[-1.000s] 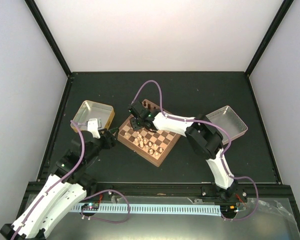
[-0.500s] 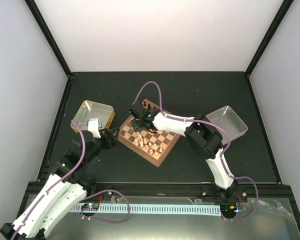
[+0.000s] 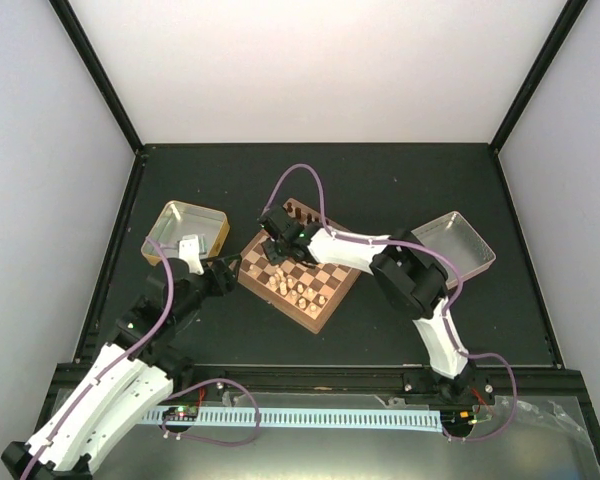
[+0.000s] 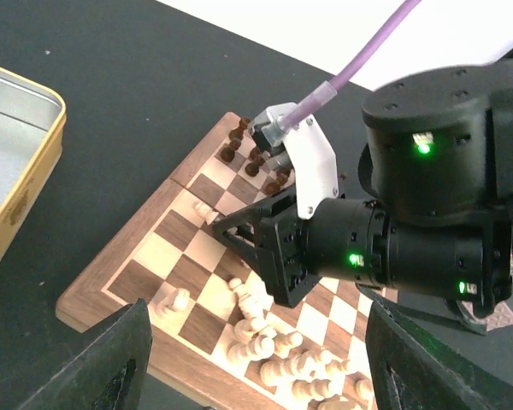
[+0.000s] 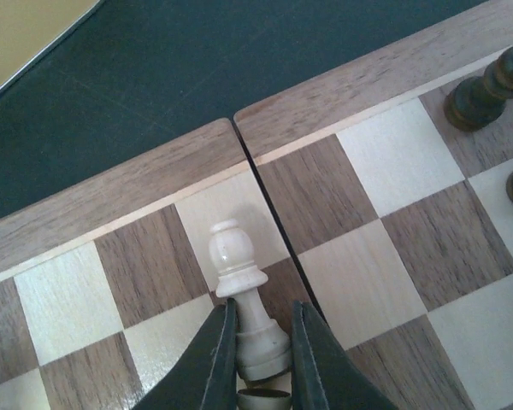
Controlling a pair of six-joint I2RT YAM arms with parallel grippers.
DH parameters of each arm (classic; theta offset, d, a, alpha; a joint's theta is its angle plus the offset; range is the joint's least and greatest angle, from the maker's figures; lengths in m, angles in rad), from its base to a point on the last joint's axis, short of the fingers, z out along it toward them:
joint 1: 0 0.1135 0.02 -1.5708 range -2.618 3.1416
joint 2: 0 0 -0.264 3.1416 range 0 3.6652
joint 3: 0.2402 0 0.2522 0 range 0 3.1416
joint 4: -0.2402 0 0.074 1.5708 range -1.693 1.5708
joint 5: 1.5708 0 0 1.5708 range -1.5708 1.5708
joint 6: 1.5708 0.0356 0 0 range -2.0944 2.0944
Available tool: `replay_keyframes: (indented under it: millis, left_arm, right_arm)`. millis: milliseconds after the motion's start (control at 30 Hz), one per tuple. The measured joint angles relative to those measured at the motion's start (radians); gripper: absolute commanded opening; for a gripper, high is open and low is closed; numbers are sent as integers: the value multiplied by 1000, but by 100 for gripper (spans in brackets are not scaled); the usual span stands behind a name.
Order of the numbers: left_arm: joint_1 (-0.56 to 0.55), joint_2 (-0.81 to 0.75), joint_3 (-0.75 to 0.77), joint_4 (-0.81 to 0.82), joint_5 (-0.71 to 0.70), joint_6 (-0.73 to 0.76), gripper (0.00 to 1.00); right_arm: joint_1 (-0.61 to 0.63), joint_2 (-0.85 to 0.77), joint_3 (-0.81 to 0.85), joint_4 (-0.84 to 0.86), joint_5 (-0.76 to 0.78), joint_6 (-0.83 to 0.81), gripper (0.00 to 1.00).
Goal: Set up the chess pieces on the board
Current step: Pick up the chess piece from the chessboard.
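Observation:
The board [image 3: 327, 288] lies diagonally at mid-table. A group of pale chess pieces [image 3: 298, 291] stands near its front edge, and dark ones [image 3: 298, 212] stand along the far rim. My right gripper [image 3: 278, 240] reaches over the board's upper-left edge. In the right wrist view its fingers [image 5: 212, 363] pinch the base of a pale piece [image 5: 238, 265], which lies tilted beside the board's centre seam. My left gripper [image 3: 228, 270] hovers by the board's left edge, open and holding nothing, its fingers [image 4: 111, 363] wide apart.
A gold-rimmed tin [image 3: 185, 230] sits left of the board, close behind my left gripper. A silver tray [image 3: 455, 245] lies to the right. Pale walls bound the dark mat. A purple cable arcs above the right arm.
The right gripper's jaws have come together on the pale piece at the board's upper-left edge. Both arms have shifted only slightly.

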State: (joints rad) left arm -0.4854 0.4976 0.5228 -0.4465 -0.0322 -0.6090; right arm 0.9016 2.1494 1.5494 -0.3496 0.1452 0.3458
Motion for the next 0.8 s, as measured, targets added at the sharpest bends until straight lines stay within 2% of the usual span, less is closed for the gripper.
replay_keyframes:
  millis: [233, 567, 667, 800]
  left_arm:
    - [25, 66, 0, 68, 78, -55, 73]
    - [94, 256, 0, 243, 274, -152, 73]
    - [112, 314, 2, 303, 327, -171, 70]
    - [131, 389, 3, 383, 386, -195, 57]
  right_arm:
    - [-11, -138, -182, 164, -39, -74, 6]
    - [-23, -382, -399, 406, -161, -138, 7]
    - [-23, -438, -477, 458, -225, -144, 7]
    - [-23, -488, -535, 500, -290, -154, 7]
